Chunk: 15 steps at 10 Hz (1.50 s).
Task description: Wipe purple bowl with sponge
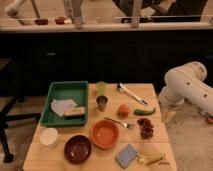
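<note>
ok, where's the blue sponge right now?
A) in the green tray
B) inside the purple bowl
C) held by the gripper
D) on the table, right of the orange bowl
D: the blue sponge lies on the table by the orange bowl's right side, apart from the purple bowl; the gripper hangs beside the table's right edge.

Before you, a wooden table (45, 157) carries a green tray (65, 89) at left, holding a white cloth (60, 106). An orange bowl (105, 134) sits near the front, a metal cup (102, 103) at centre, and dark grapes (146, 128) at right, near a green vegetable (144, 111).
</note>
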Motion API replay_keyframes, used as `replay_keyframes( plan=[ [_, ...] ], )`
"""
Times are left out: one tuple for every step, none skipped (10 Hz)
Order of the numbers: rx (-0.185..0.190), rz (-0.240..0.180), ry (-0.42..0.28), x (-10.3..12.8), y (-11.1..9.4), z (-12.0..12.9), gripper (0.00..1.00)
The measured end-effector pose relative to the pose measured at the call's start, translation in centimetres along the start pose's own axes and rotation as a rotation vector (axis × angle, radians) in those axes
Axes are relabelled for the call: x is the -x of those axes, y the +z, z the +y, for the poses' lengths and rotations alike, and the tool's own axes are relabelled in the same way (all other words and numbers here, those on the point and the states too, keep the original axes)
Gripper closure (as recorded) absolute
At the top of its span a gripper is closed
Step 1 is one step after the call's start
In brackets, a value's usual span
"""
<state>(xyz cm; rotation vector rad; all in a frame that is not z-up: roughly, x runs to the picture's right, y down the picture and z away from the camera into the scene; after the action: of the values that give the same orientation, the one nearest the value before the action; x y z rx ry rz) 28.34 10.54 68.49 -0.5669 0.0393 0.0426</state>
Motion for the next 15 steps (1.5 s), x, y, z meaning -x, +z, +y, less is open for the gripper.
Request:
replay_keyframes(
  plan=[
    [0.001, 0.001, -0.009, 0.1, 0.1, 0.1, 0.30],
    [0.003, -0.001, -0.054, 0.4, 0.1, 0.8, 0.30],
    [0.007, -0.005, -0.108, 0.7, 0.1, 1.8, 0.30],
    [0.014, -0.011, -0.166, 1.0, 0.2, 3.2, 0.30],
    [0.021, -0.018, -0.210, 1.4, 0.4, 4.2, 0.30],
    [0.028, -0.030, -0.260, 2.1, 0.6, 5.1, 0.30],
    [0.037, -0.044, -0.304, 2.8, 0.7, 6.4, 0.30],
    [0.046, -0.052, -0.350, 3.2, 0.9, 8.0, 0.30],
    [0.052, -0.060, -0.381, 3.7, 1.1, 9.1, 0.30],
    [0.057, -0.072, -0.417, 4.5, 1.2, 9.8, 0.30],
    [0.064, -0.089, -0.458, 5.4, 1.3, 10.9, 0.30],
    [0.068, -0.097, -0.480, 5.8, 1.4, 11.8, 0.30],
    [0.075, -0.110, -0.513, 6.5, 1.6, 13.0, 0.30],
    [0.082, -0.125, -0.556, 7.5, 1.8, 13.8, 0.30],
    [0.091, -0.140, -0.582, 8.3, 2.2, 14.4, 0.30]
  ],
)
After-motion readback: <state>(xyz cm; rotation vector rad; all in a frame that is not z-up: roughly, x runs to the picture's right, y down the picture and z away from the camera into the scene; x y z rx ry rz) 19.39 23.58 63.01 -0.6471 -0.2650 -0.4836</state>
